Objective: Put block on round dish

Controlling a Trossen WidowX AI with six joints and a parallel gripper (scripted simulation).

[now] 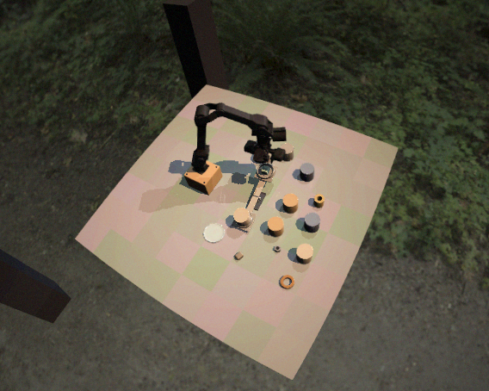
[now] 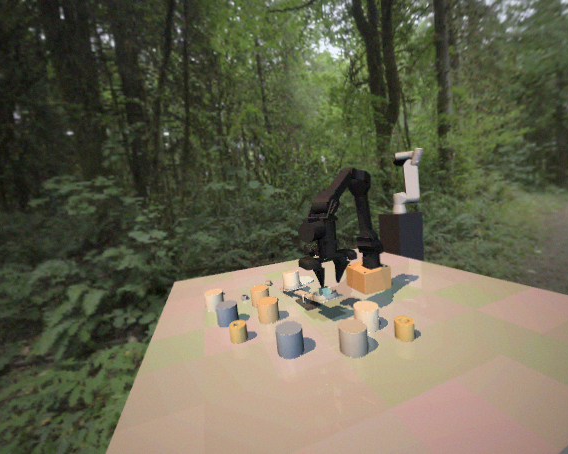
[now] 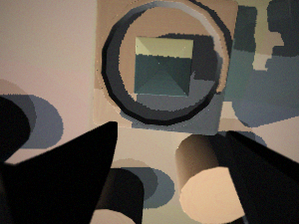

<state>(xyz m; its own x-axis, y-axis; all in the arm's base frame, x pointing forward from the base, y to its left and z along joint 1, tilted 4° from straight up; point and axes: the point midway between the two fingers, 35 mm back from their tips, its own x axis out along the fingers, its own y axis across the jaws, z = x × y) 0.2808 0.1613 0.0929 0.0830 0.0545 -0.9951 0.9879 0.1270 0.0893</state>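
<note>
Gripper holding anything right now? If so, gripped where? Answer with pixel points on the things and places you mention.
Nothing held: the gripper's (image 2: 330,284) fingers stand apart, and the teal block (image 2: 325,290) (image 3: 163,74) sits inside the ring.

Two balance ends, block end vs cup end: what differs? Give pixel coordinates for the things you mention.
The block end (image 1: 272,177) (image 3: 107,111) is uncovered, a teal block (image 2: 325,290) (image 3: 161,74) sitting inside its ring; the cup end (image 1: 246,228) carries an upside-down cup (image 1: 242,216) (image 2: 291,279), hiding whatever is inside. The open pincer (image 2: 331,284) is over the block end, while the cup end has none above it. Both have a ring on a squarish plate.
</note>
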